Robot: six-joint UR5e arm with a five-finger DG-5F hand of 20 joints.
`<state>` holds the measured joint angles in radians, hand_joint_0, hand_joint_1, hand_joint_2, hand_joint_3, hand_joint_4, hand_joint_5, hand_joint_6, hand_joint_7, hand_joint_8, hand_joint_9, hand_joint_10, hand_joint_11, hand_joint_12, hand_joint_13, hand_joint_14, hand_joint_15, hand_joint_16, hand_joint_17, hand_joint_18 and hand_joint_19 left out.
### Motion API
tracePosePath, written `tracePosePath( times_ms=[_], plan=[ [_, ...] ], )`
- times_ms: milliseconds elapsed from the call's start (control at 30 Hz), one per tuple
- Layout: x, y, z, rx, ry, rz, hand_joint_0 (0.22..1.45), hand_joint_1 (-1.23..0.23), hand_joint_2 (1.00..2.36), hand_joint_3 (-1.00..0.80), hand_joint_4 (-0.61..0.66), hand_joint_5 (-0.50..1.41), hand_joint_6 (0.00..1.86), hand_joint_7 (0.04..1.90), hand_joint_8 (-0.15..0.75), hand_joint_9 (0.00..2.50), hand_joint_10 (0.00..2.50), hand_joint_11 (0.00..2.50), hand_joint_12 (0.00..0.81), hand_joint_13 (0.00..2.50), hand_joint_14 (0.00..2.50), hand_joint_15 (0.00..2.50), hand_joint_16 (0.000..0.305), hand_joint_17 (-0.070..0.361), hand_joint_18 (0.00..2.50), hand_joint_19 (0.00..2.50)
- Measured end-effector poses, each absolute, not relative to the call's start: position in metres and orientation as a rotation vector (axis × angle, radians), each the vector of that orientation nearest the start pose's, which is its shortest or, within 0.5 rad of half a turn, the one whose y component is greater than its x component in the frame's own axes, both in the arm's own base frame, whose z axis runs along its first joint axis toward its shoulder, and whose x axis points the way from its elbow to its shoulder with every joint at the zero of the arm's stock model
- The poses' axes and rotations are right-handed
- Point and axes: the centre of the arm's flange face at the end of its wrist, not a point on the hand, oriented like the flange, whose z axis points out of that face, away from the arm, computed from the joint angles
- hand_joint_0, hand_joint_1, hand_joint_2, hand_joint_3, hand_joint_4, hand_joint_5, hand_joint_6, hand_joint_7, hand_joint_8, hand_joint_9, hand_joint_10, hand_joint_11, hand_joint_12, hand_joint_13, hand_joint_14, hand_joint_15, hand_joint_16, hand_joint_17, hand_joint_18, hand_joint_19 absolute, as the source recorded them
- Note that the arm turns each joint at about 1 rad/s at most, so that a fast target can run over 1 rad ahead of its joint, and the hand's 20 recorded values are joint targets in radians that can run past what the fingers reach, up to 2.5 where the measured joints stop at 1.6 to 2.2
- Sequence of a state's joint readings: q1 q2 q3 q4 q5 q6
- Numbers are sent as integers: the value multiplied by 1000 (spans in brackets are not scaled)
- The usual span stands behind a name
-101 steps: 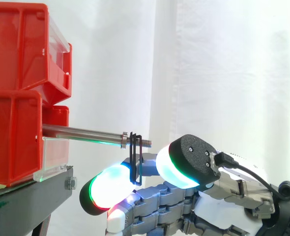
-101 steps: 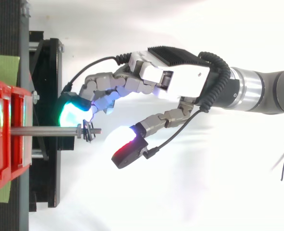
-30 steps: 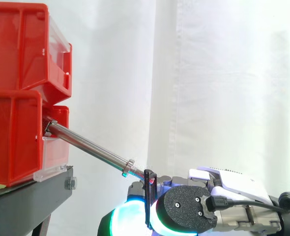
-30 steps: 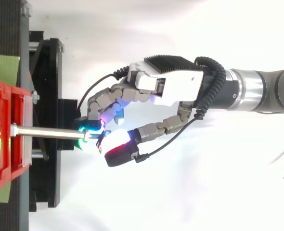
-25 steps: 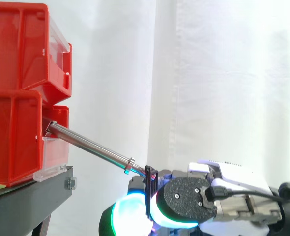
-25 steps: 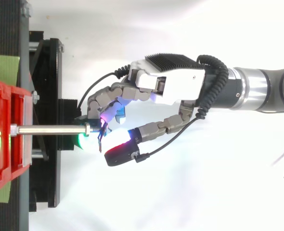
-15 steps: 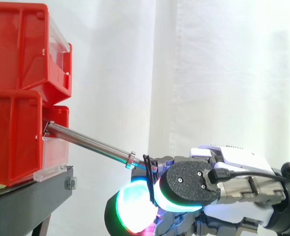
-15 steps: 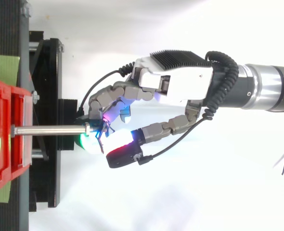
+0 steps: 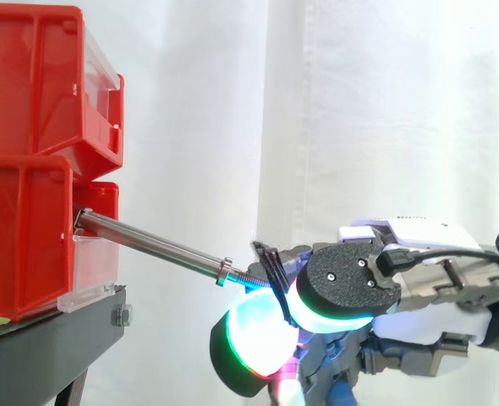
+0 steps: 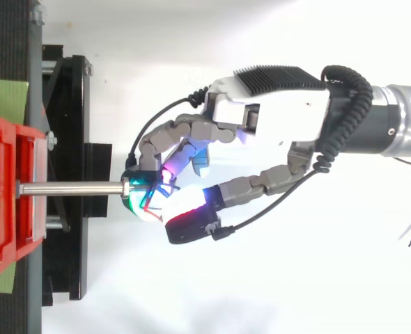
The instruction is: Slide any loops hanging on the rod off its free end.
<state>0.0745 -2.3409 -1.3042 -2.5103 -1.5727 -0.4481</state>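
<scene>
One hand point(image 10: 272, 111); fingers point(image 9: 251, 337) curled, pinching black loops point(image 9: 271, 265) at rod point(image 9: 148, 244) free end; rod slopes downward

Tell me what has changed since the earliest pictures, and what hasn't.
The hand closed on the black loops and drew them away from the red bins, out to the tip of the rod. Whether they are off yet is unclear. The rod's free end dipped from near level to a downward tilt. The bins and black stand stayed put.
</scene>
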Motion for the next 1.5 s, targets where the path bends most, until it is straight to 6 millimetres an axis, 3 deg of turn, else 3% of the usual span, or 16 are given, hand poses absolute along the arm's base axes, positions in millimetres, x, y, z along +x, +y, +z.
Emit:
tracePosePath(
  times_ms=[333,700,1200,1367,1500],
  plan=[
    [740,-78,215,837,1418,930,619,-712,1004,61,75,-152,911,1252,387,900,12,522,415,951,9,311,67,152,1098,734],
    [728,-80,238,943,1418,899,580,-622,1016,-154,164,-158,905,1272,359,881,14,524,393,921,10,338,61,138,1029,774],
    [718,-76,256,1051,1386,877,576,-503,1017,-204,123,-147,892,1304,342,928,15,511,380,934,13,365,59,132,1007,839],
    [718,-73,257,1064,1377,882,585,-653,1014,-11,124,-142,898,1277,382,969,10,507,413,995,9,324,67,152,1129,759],
    [718,-71,257,1075,1371,891,629,-762,1018,-5,53,-186,928,1222,343,880,12,534,396,959,11,339,62,140,1085,760]
  ],
)
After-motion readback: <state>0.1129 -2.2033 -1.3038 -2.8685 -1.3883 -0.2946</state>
